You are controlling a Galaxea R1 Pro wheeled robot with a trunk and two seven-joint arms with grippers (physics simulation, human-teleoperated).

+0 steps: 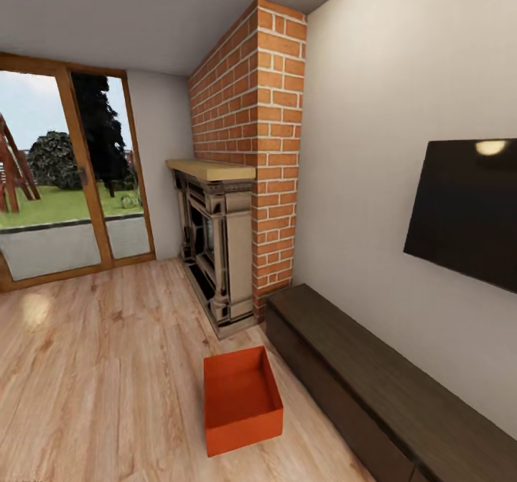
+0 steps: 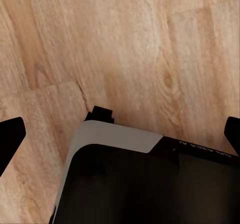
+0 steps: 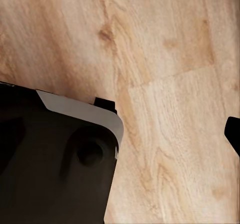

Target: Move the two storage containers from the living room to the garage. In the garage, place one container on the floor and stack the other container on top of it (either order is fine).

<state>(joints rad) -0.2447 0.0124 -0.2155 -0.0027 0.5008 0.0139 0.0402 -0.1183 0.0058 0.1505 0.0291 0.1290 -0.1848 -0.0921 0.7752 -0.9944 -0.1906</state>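
One orange-red storage container [image 1: 242, 400] sits open-topped and empty on the light wood plank floor [image 1: 93, 367] of the living room, just in front of the brick fireplace [image 1: 248, 180] and beside the dark low cabinet [image 1: 373, 381]. In the left wrist view my left gripper [image 2: 120, 134] hangs over the plank floor above the robot's own base [image 2: 130, 184]; its black fingertips [image 2: 10, 134] stand far apart with nothing between them. In the right wrist view my right gripper [image 3: 120, 134] also hangs over the floor; one fingertip [image 3: 233, 132] shows at the frame's edge, nothing held.
A black TV [image 1: 467, 209] hangs on the right wall above the cabinet. Glass patio doors [image 1: 64, 180] with wooden frames close the far left. Open plank floor stretches left of the container.
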